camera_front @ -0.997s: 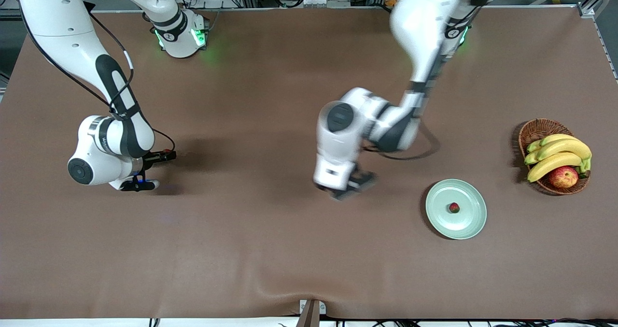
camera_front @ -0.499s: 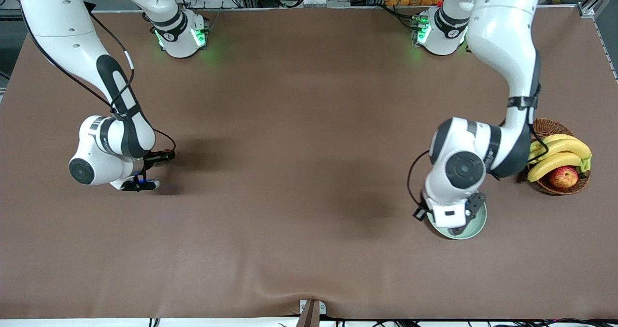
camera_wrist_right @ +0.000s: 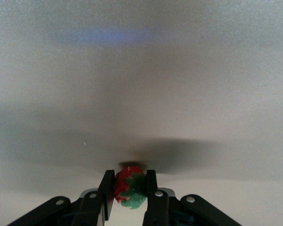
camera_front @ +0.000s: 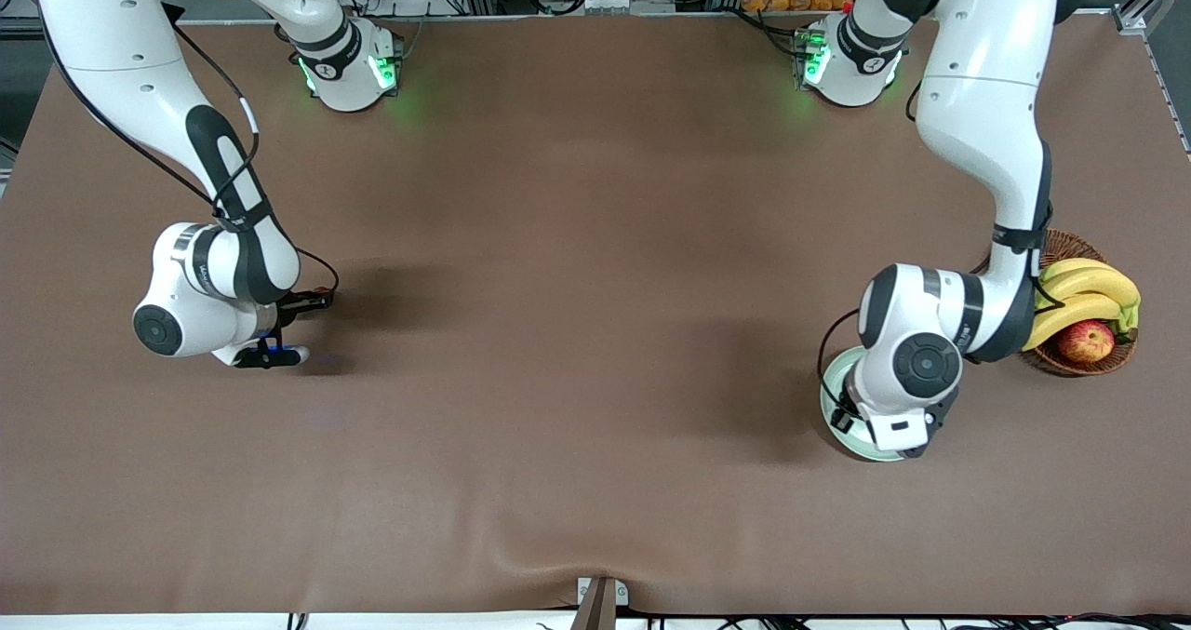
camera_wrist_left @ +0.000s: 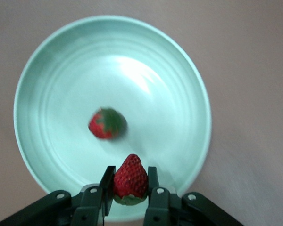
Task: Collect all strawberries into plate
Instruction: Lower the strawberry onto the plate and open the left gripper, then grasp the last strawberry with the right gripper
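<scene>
- Right now the left gripper [camera_wrist_left: 130, 200] hangs over the plate [camera_front: 831, 395], low in the right part of the front view, its fingers [camera_wrist_left: 153, 181] pinched on a strawberry [camera_wrist_left: 130, 178] with the red tip pointing out past the fingertips.
- Seen from the left wrist view, that held berry sits above the plate's inner slope, close to the rim, so a release from here should, I judge, land it inside and not on the table [camera_front: 577, 239].
- Another strawberry [camera_wrist_left: 107, 124] lies loose near the middle of the plate (green cap showing, a little blurred), apart from the held one, which leaves room for the drop.
- Over at the left of the front view, the right gripper [camera_wrist_right: 128, 200] waits low over bare tabletop near the right arm's end, its fingers closed on a third strawberry [camera_wrist_right: 129, 184], leafy cap outward.
- Holding that berry well away from the plate keeps the two arms from crowding each other, by my reading.
- At the right edge, the wicker basket [camera_front: 1033, 250] with bananas [camera_front: 1084, 297] and an apple [camera_front: 1086, 341] stands beside the plate, untouched.
- One berry down, one about to go, one queued.
</scene>
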Available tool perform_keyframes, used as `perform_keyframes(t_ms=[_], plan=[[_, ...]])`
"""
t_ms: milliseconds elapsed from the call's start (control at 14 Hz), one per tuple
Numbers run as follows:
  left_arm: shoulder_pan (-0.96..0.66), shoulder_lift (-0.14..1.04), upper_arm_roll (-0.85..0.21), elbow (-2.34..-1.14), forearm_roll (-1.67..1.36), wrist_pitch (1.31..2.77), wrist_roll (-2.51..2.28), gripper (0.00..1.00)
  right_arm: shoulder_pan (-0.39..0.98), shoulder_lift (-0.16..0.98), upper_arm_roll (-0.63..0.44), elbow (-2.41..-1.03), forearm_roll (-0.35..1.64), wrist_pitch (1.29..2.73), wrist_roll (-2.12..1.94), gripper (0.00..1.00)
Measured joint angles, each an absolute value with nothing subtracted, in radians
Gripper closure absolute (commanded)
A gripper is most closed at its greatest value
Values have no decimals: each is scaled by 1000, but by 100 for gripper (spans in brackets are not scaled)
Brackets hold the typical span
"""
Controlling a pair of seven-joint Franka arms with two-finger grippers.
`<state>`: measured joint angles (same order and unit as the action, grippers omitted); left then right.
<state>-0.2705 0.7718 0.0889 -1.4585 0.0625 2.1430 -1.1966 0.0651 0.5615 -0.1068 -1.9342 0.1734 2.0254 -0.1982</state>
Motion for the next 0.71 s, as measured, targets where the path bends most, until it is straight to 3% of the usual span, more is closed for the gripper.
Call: perform_keyframes(t_ms=[356, 712], plan=[[-265, 775, 80, -1467, 101, 2144, -1179, 0, 78, 550, -102, -1826, 174, 1991, -198, 100], [-264, 747, 80, -1464, 105, 2149, -1076, 0, 198, 539, -70, -1670, 264, 1893, 50, 100]])
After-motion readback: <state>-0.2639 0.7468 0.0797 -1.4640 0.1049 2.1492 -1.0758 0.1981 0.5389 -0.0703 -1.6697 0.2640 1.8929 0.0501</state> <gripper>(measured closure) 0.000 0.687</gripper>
